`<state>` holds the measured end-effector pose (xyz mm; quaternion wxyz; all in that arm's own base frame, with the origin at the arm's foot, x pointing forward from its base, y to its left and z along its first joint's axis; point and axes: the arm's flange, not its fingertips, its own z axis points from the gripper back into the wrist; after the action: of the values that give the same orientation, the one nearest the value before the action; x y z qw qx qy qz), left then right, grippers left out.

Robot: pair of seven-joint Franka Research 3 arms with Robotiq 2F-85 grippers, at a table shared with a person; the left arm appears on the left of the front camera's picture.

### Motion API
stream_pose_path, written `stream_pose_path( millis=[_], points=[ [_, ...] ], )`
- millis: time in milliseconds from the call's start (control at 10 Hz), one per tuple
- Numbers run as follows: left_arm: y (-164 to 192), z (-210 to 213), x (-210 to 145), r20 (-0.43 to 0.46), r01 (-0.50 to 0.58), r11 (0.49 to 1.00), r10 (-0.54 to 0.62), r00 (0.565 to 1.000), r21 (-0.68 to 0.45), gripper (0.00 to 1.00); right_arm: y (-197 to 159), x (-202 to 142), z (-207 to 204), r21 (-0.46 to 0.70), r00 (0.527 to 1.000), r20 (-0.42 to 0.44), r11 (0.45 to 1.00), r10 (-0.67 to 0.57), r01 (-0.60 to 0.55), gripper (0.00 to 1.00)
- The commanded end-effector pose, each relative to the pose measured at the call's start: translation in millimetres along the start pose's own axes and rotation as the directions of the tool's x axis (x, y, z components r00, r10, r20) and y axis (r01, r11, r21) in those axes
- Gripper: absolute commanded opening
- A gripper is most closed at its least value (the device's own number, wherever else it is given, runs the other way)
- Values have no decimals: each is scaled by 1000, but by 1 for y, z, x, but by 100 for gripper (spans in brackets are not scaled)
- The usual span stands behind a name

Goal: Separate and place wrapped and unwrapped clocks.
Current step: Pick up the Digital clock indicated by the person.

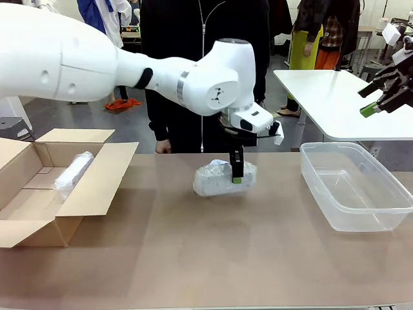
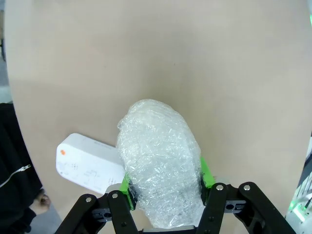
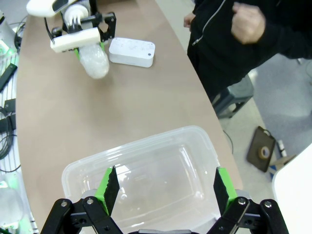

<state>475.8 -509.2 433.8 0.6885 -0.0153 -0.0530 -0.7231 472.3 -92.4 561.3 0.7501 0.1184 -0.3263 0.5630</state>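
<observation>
My left gripper reaches to the table's middle and is shut on a wrapped clock, an oblong bubble-wrap bundle. In the left wrist view the green pads press both sides of the wrapped clock. I cannot tell whether it rests on the table or hangs just above it. The unwrapped clock, flat and white, lies right beside it, on the person's side. Another wrapped clock lies inside the cardboard box. My right gripper stands open above the clear bin and holds nothing.
The open cardboard box sits at the table's left and the clear plastic bin at its right. A person in black stands at the far edge, one hand raised as a fist. The near half of the table is bare.
</observation>
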Motion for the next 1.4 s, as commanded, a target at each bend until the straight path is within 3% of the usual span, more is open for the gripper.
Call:
stream_pose_path(
  millis=[0, 200, 300, 400, 500, 600, 700, 800, 900, 1000, 1300],
  points=[
    [-15, 24, -31, 31, 59, 998, -58, 998, -21, 0, 0, 0, -1, 5, 1000, 16, 1000, 0, 0, 100],
    [-22, 52, -52, 35, 101, 994, -100, 994, -33, 0, 0, 0, -1, 5, 1000, 16, 1000, 0, 0, 100],
    [-25, 62, -60, 37, 115, 993, -114, 993, -35, 37, 0, 0, -1, 5, 1000, 16, 1000, 0, 0, 100],
    [-27, 69, -66, 37, 128, 991, -127, 991, -30, 37, 0, 0, -1, 5, 1000, 16, 1000, 0, 0, 100],
    [-29, 72, -70, 24, 148, 989, -147, 989, -27, 18, 0, 0, -1, 5, 1000, 16, 1000, 0, 0, 100],
    [-32, 73, -74, 23, 166, 986, -166, 986, -26, 37, 0, 0, -1, 5, 1000, 16, 1000, 0, 0, 100],
    [-34, 75, -77, 25, 172, 985, -171, 985, -22, 0, 0, 0, -1, 5, 1000, 16, 1000, 0, 0, 100],
    [-35, 76, -79, 33, 165, 986, -165, 986, -7, 18, 0, 0, -1, 5, 1000, 16, 1000, 0, 0, 100],
    [-36, 77, -81, 45, 170, 985, -170, 984, -2, 0, 0, 0, -1, 5, 1000, 16, 1000, 0, 0, 100],
    [-26, 75, -65, 1, 150, 989, -150, 989, -17, 1, 0, 0, -1, 5, 1000, 16, 1000, 0, 0, 100],
    [-26, 75, -65, 1, 150, 989, -150, 989, -17, 1, 0, 0, -1, 5, 1000, 16, 1000, 0, 0, 100]
  ],
)
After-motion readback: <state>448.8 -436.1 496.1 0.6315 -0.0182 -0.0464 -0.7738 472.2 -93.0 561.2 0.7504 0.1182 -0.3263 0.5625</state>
